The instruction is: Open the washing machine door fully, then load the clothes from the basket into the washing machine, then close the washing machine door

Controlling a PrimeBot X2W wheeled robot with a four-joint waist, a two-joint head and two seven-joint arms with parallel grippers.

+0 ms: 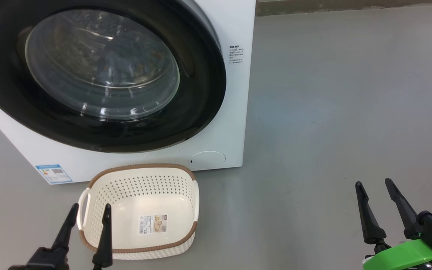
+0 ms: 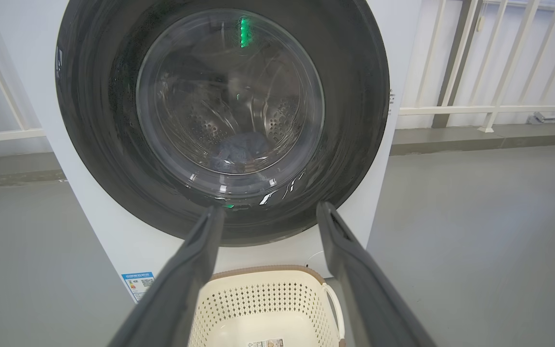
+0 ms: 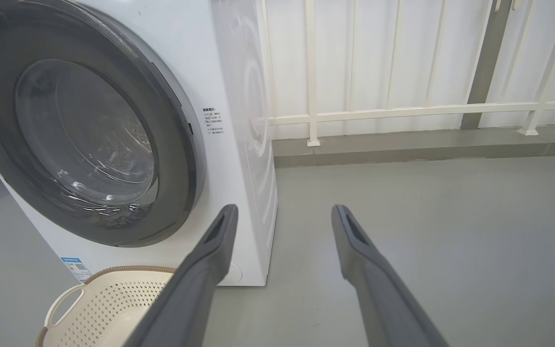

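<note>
Glossy black plastic rims the large round washing machine door, which lies shut against the front of the big white boxy washing machine at 10 o'clock in the head view. Its clear domed glass window faces the robot. Through the glass, in the left wrist view, a bluish garment of the clothes lies low in the steel perforated drum; its prints cannot be made out.

The small cream-white perforated plastic basket stands upright on the grey floor at 7 o'clock, just before the machine's base. Its mouth opens upward, and its long axis, handle to handle, runs from 9 to 3 o'clock, parallel to the machine's front. A paper label lies on its bare bottom.

The left gripper is at 7 o'clock over the basket's left end, fingers spread apart and clamped on nothing, pointing to 12 o'clock. The right gripper is at 4 o'clock over bare floor, well apart from the basket, fingers likewise spread and free.
</note>
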